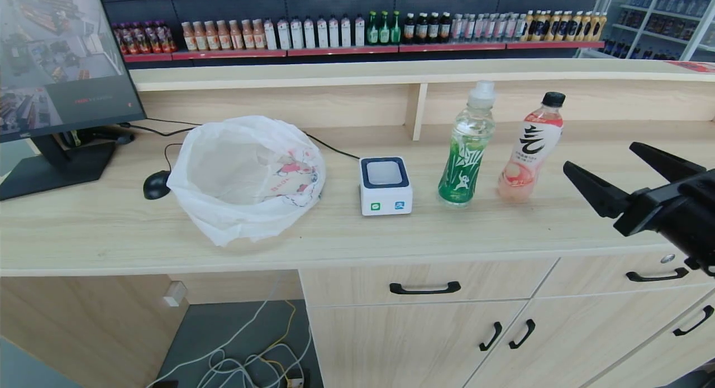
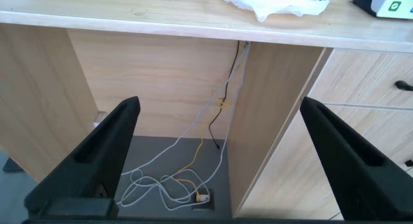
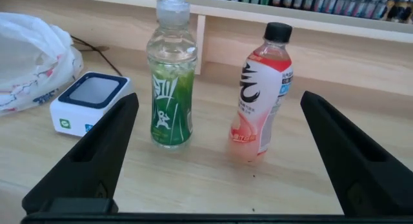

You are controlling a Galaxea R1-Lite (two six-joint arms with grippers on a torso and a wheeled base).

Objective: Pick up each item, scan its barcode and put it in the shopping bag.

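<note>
Clear plastic bottle w/ green label and clear cap (image 1: 466, 153) stood upright on the pale wooden counter (image 1: 346, 237). Just to its right, not touching, stood a clear plastic bottle w/ pink-white label and black cap (image 1: 529, 153), also upright. Small white cube scanner w/ dark-framed top window (image 1: 385, 187) sat near the green one's left. White crinkled plastic shopping bag (image 1: 290, 178) lay left of the scanner, mouth open upward.

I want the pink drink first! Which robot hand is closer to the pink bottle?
Right. The right gripper is right of the pink bottle, facing it. The left gripper is out in front of the counter edge.
</note>
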